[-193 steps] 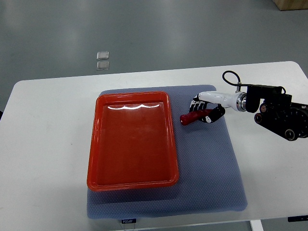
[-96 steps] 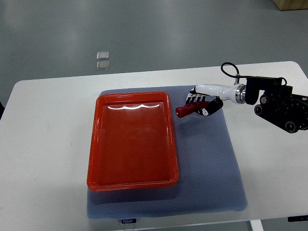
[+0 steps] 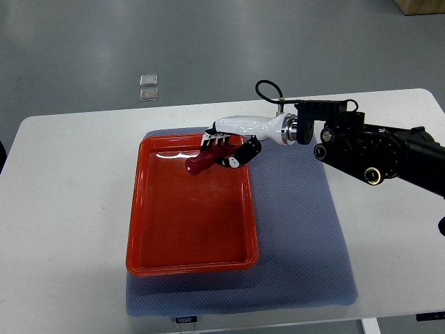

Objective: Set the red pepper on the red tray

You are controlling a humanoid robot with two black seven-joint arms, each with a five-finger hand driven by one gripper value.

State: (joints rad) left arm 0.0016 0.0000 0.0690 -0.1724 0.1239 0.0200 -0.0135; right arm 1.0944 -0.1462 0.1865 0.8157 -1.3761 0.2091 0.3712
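Observation:
A long red pepper [image 3: 199, 162] is held in the air over the upper right part of the red tray [image 3: 160, 229]. My right hand [image 3: 228, 145], white with black fingers, is shut on the pepper's right end, and its arm reaches in from the right edge. The pepper's free tip points left and slightly down. The tray lies on a blue-grey mat [image 3: 306, 229] and has nothing in it. The left arm does not show.
The mat covers the middle of a white table [image 3: 62, 209]. Two small clear squares [image 3: 148, 87] lie on the floor beyond the table's far edge. The right arm's black body [image 3: 368, 149] hangs over the mat's upper right corner.
My right hand has carried the pepper leftward, from above the mat beside the tray to above the tray's upper right part. The arm has stretched further in.

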